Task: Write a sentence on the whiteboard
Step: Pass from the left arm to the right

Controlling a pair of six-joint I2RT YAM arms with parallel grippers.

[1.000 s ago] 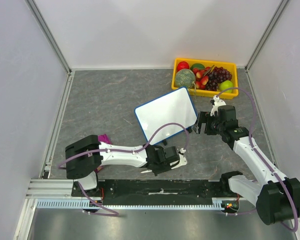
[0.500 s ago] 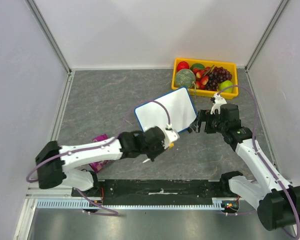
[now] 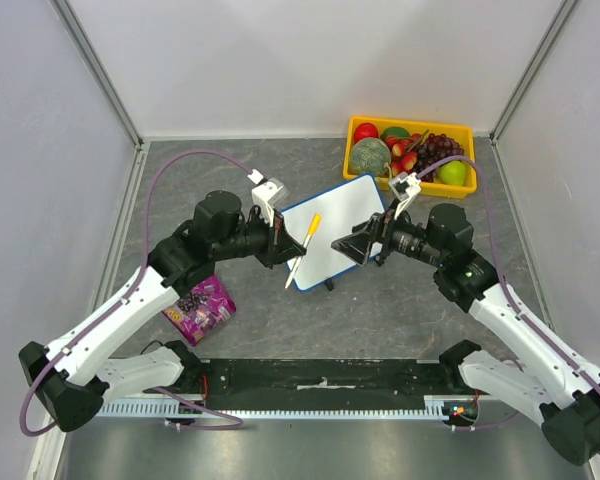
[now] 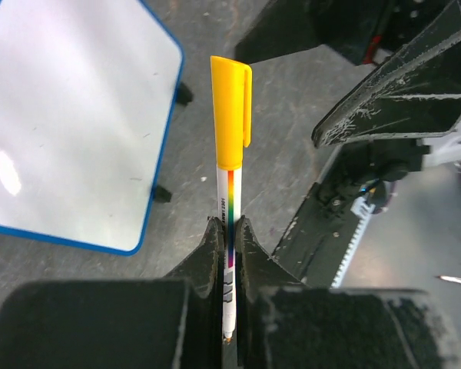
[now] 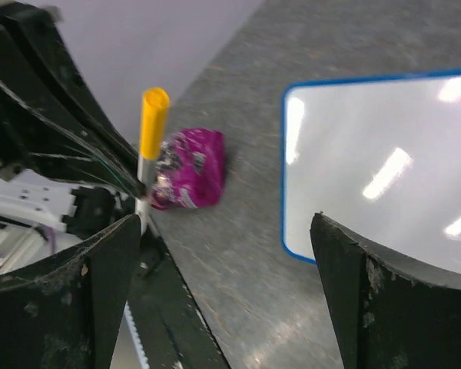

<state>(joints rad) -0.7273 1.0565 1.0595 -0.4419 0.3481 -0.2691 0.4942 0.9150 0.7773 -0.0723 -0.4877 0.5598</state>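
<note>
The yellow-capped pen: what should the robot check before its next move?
1. Grip: ok, the left gripper is shut on the pen, at its barrel.
2. Ready to write: not ok, the yellow cap is on.
3. Helper hand: ok, the right gripper is open, facing the cap.
4. Cap centred between those fingers: not ok, in the right wrist view it sits beside one finger.
5. Room on the whiteboard: ok, its face is blank.

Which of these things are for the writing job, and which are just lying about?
For the job: whiteboard, capped marker in the left hand, open right hand.
Lying about: fruit tray, purple packet.
</note>
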